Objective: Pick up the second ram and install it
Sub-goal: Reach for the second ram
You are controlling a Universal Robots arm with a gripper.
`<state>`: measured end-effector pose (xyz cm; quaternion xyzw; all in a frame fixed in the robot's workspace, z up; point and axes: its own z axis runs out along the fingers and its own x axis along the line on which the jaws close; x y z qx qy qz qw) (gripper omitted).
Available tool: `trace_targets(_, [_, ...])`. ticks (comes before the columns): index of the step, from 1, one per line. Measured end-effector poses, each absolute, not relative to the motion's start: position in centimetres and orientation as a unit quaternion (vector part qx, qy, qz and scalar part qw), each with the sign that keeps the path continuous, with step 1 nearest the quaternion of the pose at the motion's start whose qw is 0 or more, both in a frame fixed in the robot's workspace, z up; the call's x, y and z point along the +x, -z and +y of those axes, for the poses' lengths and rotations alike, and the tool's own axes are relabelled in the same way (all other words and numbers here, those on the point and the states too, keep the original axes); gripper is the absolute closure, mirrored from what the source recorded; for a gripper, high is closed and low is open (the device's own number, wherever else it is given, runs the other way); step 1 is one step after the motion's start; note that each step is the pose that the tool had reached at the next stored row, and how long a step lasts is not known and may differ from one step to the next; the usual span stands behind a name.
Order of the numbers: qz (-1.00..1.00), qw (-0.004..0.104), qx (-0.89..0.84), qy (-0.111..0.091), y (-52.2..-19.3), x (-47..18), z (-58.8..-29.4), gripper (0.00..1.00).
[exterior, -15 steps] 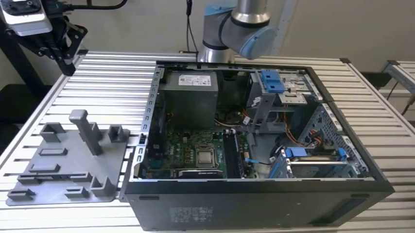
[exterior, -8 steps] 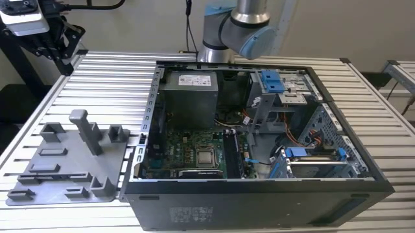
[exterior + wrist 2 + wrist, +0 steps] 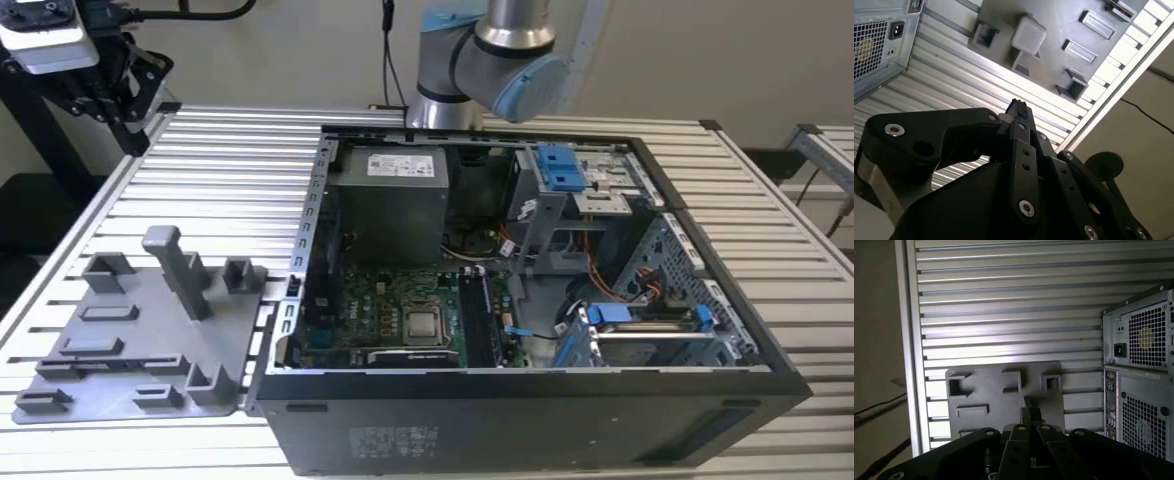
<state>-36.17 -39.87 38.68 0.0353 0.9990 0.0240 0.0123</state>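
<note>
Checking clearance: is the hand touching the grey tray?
Apart. In the exterior view nothing touches the tray; the first wrist view shows the hand high above it.

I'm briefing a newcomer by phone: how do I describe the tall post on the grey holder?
On the slatted table, to the exterior view's left of the open computer case, lies a flat grey holder plate. The tall post rises near its middle, towering over the low blocks around it, with a squared cap.
</note>
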Motion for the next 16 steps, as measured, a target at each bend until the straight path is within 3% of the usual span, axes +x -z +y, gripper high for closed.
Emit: trace_targets(16, [0.999,0.014,0.035,-0.024,-38.7,-37.8,-39.7,0.89])
